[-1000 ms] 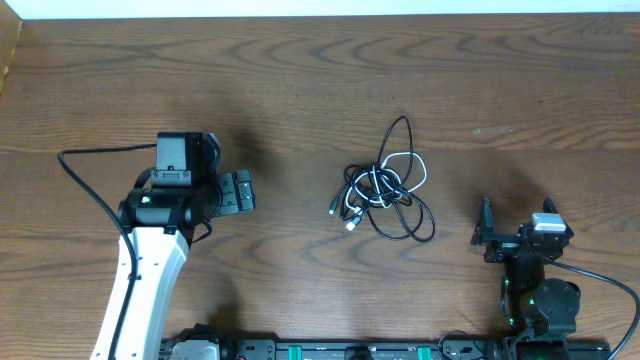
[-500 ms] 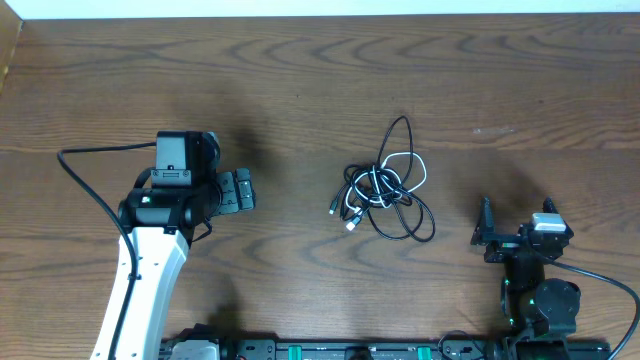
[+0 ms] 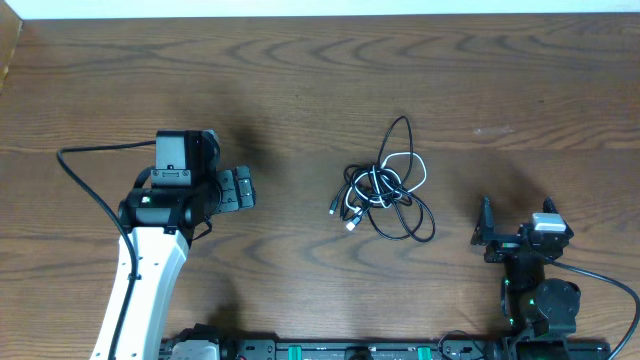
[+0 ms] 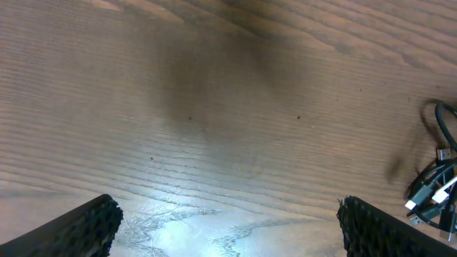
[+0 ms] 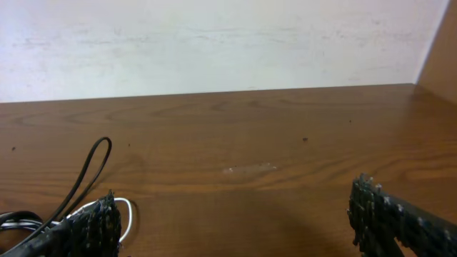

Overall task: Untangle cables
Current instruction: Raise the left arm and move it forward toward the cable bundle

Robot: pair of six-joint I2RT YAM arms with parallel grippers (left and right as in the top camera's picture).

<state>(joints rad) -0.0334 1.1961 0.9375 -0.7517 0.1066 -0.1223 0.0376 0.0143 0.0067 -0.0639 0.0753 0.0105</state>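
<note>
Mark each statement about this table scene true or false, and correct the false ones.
1. The cables lie in one bundle on the table, between the two arms. True.
2. The left end effector grips a cable. False: it is open and empty, away from the bundle.
3. The bundle holds both black and white cords. True.
4. The right end effector is shut. False: it is open, with its fingers wide apart in the right wrist view.

Left arm (image 3: pixel 140 285) white, black-jointed; right arm (image 3: pixel 540 298) black; pincer fingers (image 4: pixel 75 230) black, knurled.
</note>
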